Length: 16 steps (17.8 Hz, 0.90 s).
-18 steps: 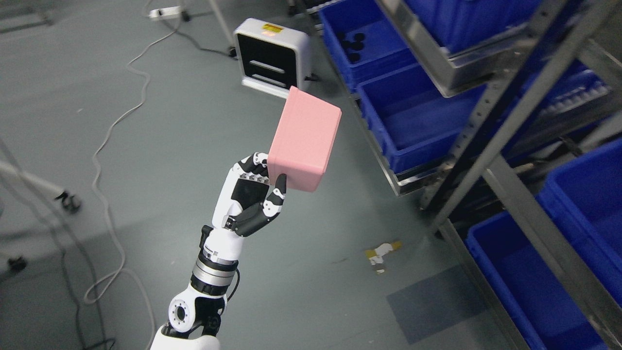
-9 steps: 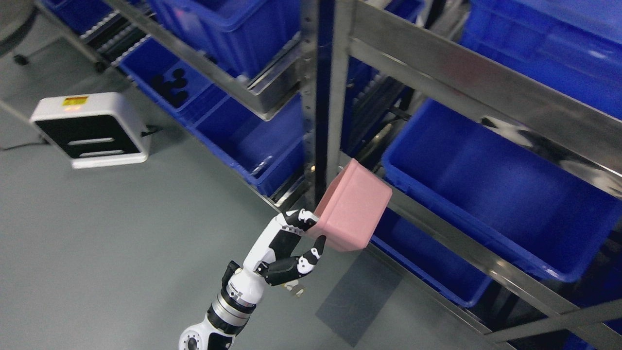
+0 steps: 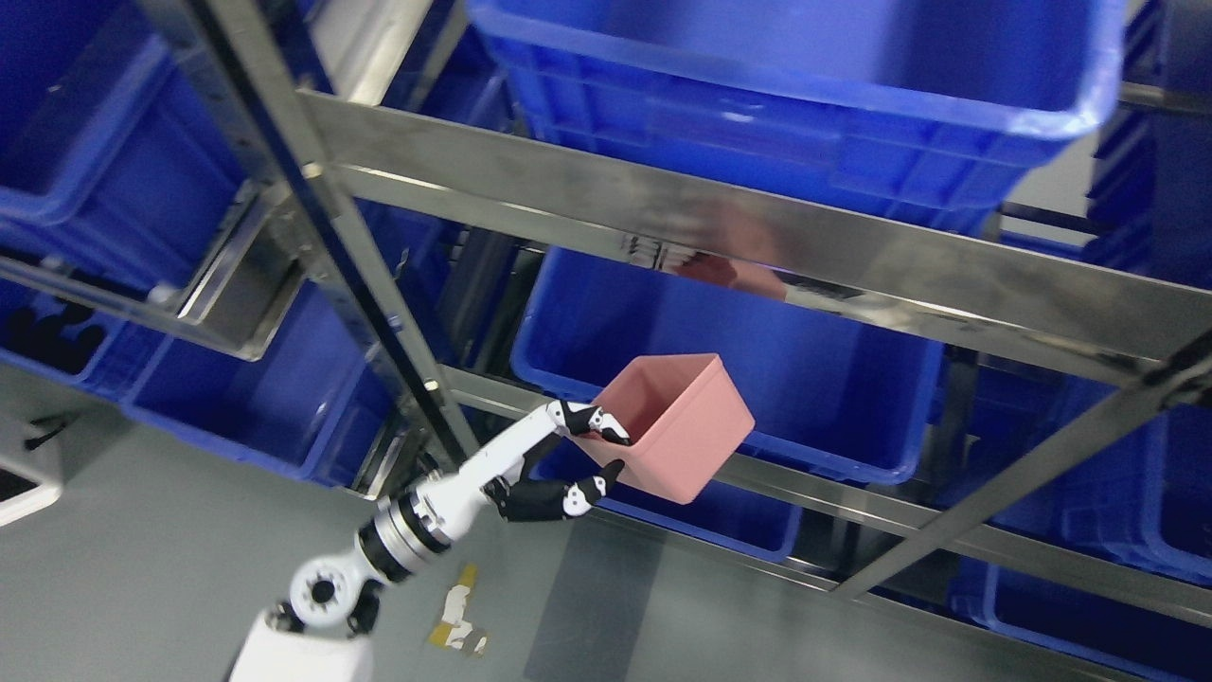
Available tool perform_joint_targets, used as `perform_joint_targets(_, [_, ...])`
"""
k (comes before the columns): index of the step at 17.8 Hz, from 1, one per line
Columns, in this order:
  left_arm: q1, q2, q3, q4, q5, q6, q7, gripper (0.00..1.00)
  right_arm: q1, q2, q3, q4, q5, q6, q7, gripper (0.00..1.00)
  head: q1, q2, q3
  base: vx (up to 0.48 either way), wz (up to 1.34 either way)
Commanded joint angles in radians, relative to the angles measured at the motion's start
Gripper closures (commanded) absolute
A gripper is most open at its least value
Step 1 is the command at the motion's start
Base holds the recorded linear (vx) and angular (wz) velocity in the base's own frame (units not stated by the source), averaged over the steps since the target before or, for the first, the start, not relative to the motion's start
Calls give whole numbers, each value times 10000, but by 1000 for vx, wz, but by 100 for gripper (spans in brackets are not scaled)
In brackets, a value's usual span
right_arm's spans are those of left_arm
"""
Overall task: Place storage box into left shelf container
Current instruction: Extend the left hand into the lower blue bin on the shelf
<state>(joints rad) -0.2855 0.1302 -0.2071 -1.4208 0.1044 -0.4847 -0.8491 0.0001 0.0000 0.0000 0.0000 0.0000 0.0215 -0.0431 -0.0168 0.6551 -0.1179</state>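
At the far left of the shelf (image 3: 606,204), blue bins sat on the lower levels, one (image 3: 275,398) just past the upright post (image 3: 379,322) that divided the bays. From the lower left the left hand (image 3: 559,469) reached up and to the right, its fingers (image 3: 592,421) hooked over the near rim of the pink storage box (image 3: 677,431) and its thumb pressed under the wall, so the box was pinched by one edge only. The storage box hung in the air, tilted with its open top facing up and left, in front of the near wall of the wide blue container (image 3: 852,379) on the middle level, not yet inside it. The steel crossbar above left a narrow gap to pass through. Judging from this, the box could catch on the container's rim or on the crossbar, and with so slight a grip on one wall a knock might twist it free and drop it to the floor (image 3: 142,568). The right hand was out of view.
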Motion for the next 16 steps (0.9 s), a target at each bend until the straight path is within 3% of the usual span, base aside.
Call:
perform_joint_targets(1, [-2679, 679, 368, 2318, -2833, -16, -666, 95, 91, -175, -46, -174, 15, 0, 1, 0, 0, 0, 0, 55, -421])
perform_joint_targets(6, [-3939, -1128, 353, 3698, -6177, -444, -667, 93, 91, -175, -46, -174, 15, 0, 1, 0, 0, 0, 0, 47, -234])
perform_joint_targets(9, [-4430, -1128, -73, 4311, -7468, -476, -560, 93, 91, -175, -46, -174, 15, 0, 1, 0, 0, -1, 0, 17, -97])
perform_joint_targets(13, [-4784, -1128, -1088, 5388, -7549, -461, 666, 90, 91, -175, -46, -174, 15, 0, 1, 0, 0, 0, 0, 0, 0])
perform_joint_targets(14, [-4769, -1128, -1089, 5388, -7472, -461, 865, 82, 91, -175, -46, -174, 15, 0, 1, 0, 0, 0, 0, 0, 0])
perform_joint_targets(16, [-4768, -1128, -1089, 5312, -7411, -446, 2118, 34, 91, -175, -46, -174, 15, 0, 1, 0, 0, -1, 0, 0, 0])
